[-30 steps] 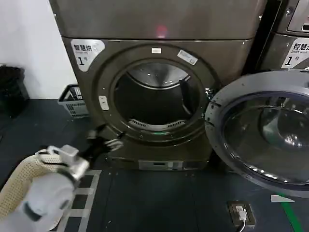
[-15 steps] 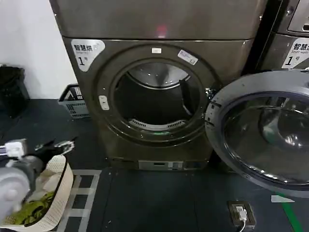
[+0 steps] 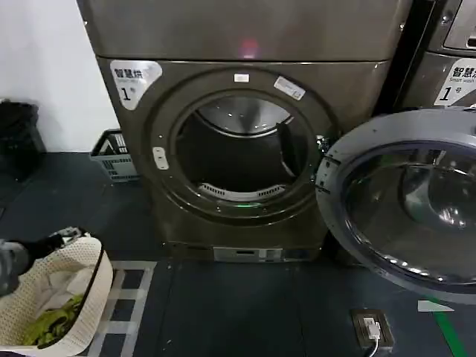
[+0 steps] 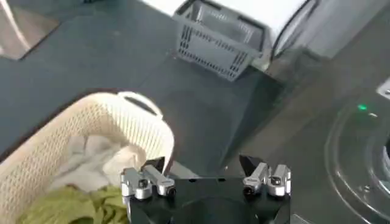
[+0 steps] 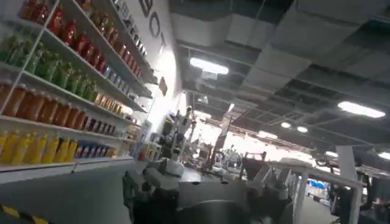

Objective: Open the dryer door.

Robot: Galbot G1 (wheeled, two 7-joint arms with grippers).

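Left gripper (image 4: 205,173) low over laundry basket (image 4: 73,131)

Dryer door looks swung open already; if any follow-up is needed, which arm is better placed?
Left, tentatively. The left gripper, fingers open, hangs over the laundry basket in front of the dryer. The dryer door stands wide open. The right wrist camera faces shelves and ceiling.

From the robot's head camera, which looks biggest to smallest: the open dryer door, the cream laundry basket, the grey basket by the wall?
1. Dryer door, swung open.
2. Cream laundry basket, though it sits nearer the camera and is cut off by the edge.
3. Grey basket, farther back.
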